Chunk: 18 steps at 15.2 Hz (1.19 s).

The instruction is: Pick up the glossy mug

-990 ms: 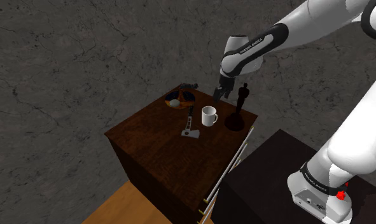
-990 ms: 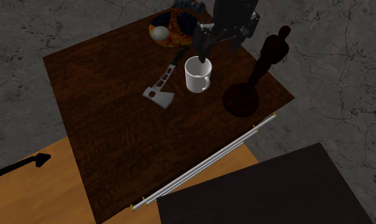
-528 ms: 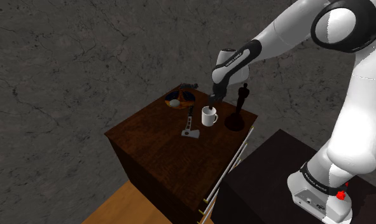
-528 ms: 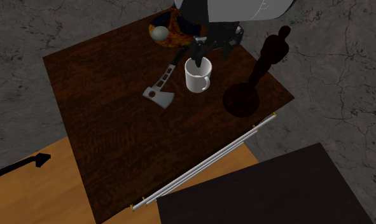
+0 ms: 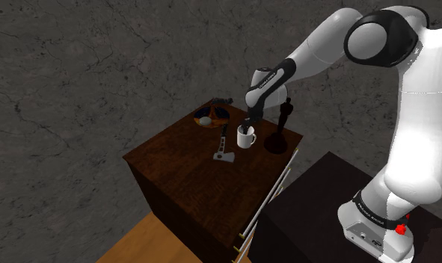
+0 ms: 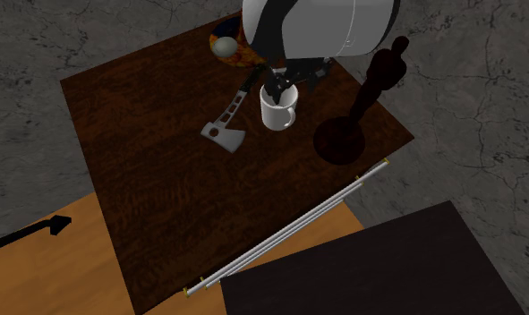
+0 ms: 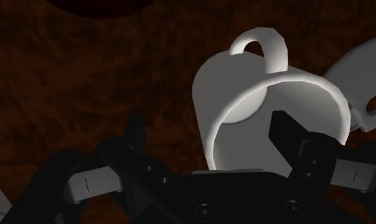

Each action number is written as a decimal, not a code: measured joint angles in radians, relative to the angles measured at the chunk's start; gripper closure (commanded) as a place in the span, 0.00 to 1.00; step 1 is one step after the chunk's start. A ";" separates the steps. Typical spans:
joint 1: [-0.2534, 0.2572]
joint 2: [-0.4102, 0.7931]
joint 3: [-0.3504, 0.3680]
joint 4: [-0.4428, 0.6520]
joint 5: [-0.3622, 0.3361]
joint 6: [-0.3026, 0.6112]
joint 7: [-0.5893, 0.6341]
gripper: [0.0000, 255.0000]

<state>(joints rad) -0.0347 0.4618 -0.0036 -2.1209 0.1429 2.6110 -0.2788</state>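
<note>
A glossy white mug stands upright on the dark wooden cabinet top, handle toward the shoulder view's right. In the second exterior view the mug sits just below my black gripper. The gripper is lowered onto the mug's rim from above and is open. In the wrist view the mug stands with its handle pointing away from the hand. My gripper straddles the near wall, with one finger inside the cup and the other finger outside, apart from the wall.
A small hatchet lies beside the mug, and its grey head shows past the cup. A dark statuette on a round base stands on the mug's other side. An orange dish holding a ball sits at the back. Metal rails run along the front edge.
The arm has swung over and the gripper has come down from above the mug until its fingers straddle the rim. The fingers stay open; the mug has not moved.
</note>
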 measured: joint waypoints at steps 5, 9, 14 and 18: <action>-0.002 0.016 0.001 0.003 0.002 0.014 -0.004 1.00; -0.002 0.016 0.001 0.003 0.002 0.014 -0.004 1.00; -0.001 0.004 0.000 0.001 0.000 0.003 -0.002 1.00; 0.001 -0.038 -0.004 0.002 -0.006 -0.039 0.005 1.00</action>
<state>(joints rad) -0.0339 0.4241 -0.0081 -2.1185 0.1371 2.5716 -0.2741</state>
